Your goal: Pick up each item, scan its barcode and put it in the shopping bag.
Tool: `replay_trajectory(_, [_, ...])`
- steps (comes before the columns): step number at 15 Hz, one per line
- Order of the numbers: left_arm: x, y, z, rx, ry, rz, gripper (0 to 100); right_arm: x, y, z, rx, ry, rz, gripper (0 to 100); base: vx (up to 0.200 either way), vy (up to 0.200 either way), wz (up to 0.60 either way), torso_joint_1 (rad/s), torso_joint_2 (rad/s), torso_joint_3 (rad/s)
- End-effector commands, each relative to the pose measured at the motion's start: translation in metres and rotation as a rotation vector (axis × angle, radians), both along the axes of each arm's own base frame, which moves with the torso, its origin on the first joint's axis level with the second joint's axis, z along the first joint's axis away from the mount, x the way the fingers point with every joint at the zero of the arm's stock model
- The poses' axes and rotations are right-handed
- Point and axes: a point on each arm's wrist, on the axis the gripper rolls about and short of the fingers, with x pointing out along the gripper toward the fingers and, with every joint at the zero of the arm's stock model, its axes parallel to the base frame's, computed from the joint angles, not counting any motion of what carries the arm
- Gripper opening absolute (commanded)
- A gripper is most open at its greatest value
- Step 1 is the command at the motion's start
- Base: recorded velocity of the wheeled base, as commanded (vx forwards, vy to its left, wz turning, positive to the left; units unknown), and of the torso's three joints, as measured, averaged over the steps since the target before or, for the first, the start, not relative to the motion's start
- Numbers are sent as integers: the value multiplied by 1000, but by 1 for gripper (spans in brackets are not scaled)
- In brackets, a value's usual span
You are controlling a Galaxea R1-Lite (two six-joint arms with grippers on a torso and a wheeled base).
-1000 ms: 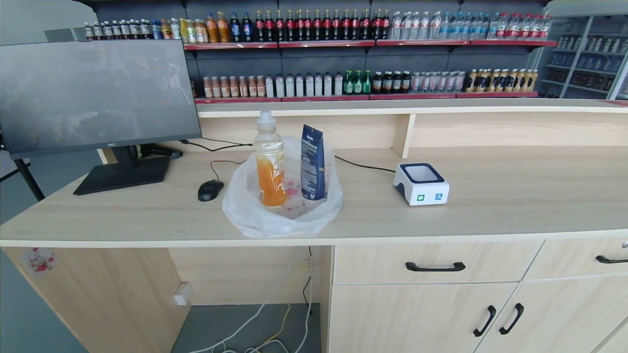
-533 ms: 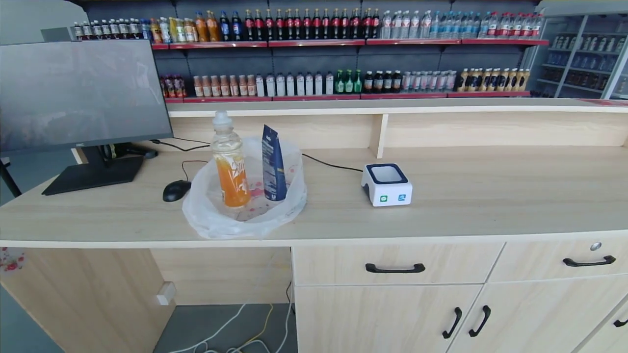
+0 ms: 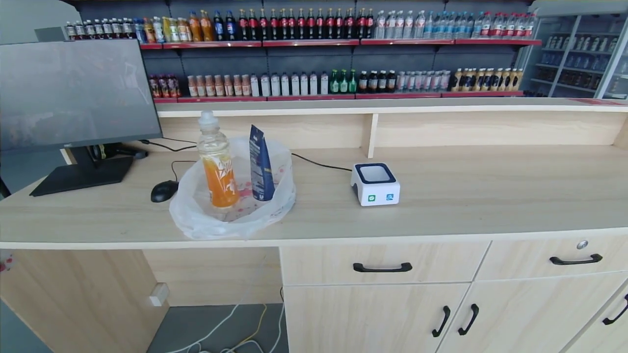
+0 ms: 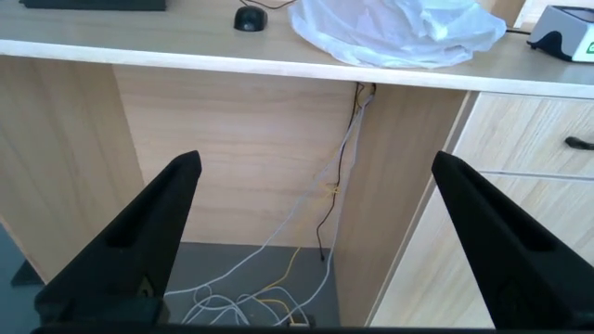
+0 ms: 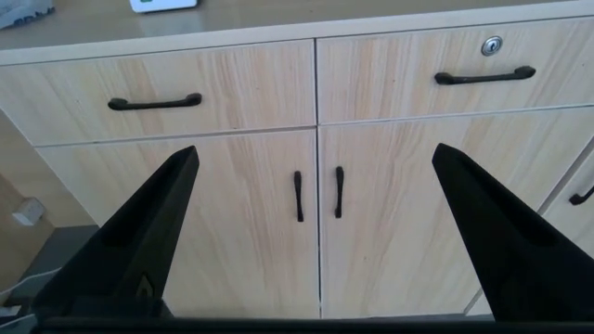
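Note:
A clear bottle of orange drink (image 3: 217, 164) and a dark blue pouch (image 3: 261, 164) stand upright inside the white shopping bag (image 3: 194, 223) on the wooden counter. Right of the bag sits the white barcode scanner (image 3: 375, 184). My left gripper (image 4: 316, 162) is open and holds nothing. It hangs below counter height, facing the gap under the counter, with the shopping bag (image 4: 399, 32) and the scanner (image 4: 566, 19) above it. My right gripper (image 5: 316, 153) is open too, with nothing in it, and faces the cupboard doors below the scanner (image 5: 162, 4).
A monitor (image 3: 73, 93) and a black mouse (image 3: 164, 190) sit left of the bag, with cables behind. Drawers with black handles (image 3: 382, 267) and cupboard doors (image 5: 316, 223) lie under the counter. Cables (image 4: 278, 278) trail on the floor in the gap. Shelves of bottles line the back wall.
The whole head picture has slid left, so the camera has turned or moved right. The bottle, pouch, bag and scanner keep their places on the counter.

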Motion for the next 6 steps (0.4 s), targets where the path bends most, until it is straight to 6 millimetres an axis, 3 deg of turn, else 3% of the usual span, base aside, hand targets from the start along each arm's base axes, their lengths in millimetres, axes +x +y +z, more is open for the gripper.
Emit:
replay_trajectory(1, [0, 0, 0, -2, 0, 2, 100, 0, 0, 0, -1, 2, 1, 100, -200, 0, 0, 2, 2, 2])
replay_trajectory(2, [0, 0, 0, -2, 0, 2, 100, 0, 0, 0, -4, 2, 1, 100, -200, 0, 0, 22, 12, 2])
replay_trajectory(6, [0, 0, 0, 1, 0, 0, 100, 0, 0, 0, -3, 2, 1, 100, 0, 0, 0, 0, 0, 0])
